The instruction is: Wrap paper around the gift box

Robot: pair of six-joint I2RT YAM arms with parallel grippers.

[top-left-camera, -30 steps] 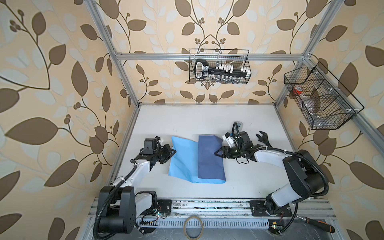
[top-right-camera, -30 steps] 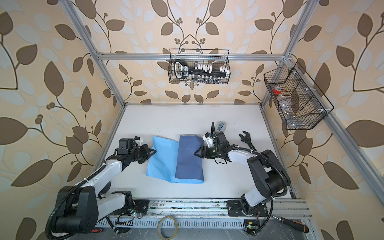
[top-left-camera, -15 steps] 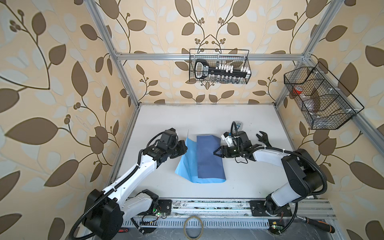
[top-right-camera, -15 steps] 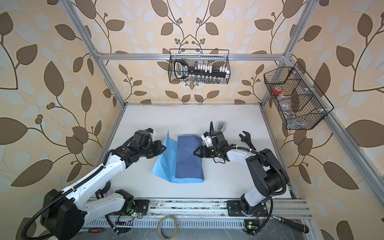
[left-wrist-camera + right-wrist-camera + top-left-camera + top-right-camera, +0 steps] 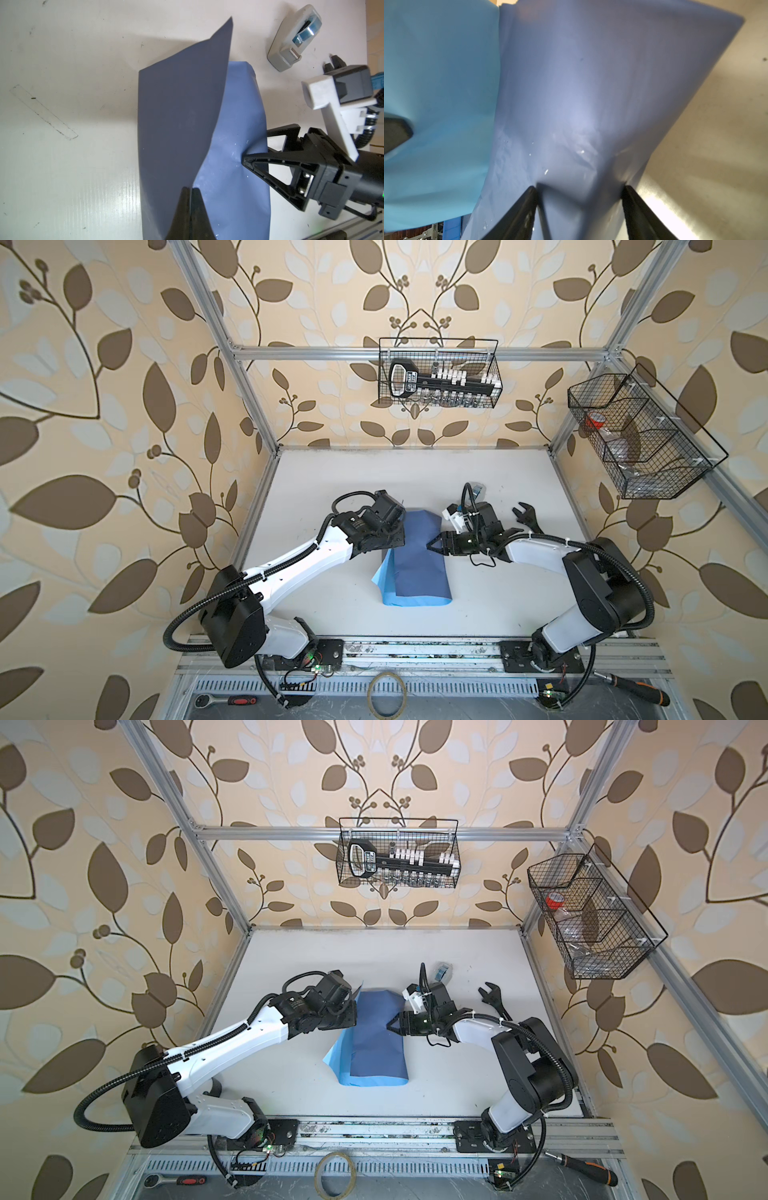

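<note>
The paper [image 5: 419, 560] [image 5: 378, 1040] lies folded on the white table [image 5: 340, 485], slate-blue face up, with a light-blue strip showing at its left and front edges. The gift box is hidden under it. My left gripper [image 5: 395, 533] [image 5: 349, 1017] [image 5: 191, 190] is shut on the paper's left flap [image 5: 180, 116], which stands raised and curling. My right gripper [image 5: 432, 545] [image 5: 392, 1027] [image 5: 579, 187] holds its jaws wide against the paper's right side. Its fingertips [image 5: 249, 162] dent the paper [image 5: 571, 93] around a bulge, the covered box.
A grey tape dispenser [image 5: 478, 490] [image 5: 442, 970] [image 5: 295, 39] and a black wrench [image 5: 525, 518] [image 5: 492, 998] lie behind the right arm. Wire baskets hang on the back wall [image 5: 438, 373] and the right wall [image 5: 640, 435]. A tape roll [image 5: 388, 693] sits at the front rail.
My left arm has swung right and lifted the paper's left flap toward the covered box, so less light-blue paper lies flat. The right gripper has stayed in place.
</note>
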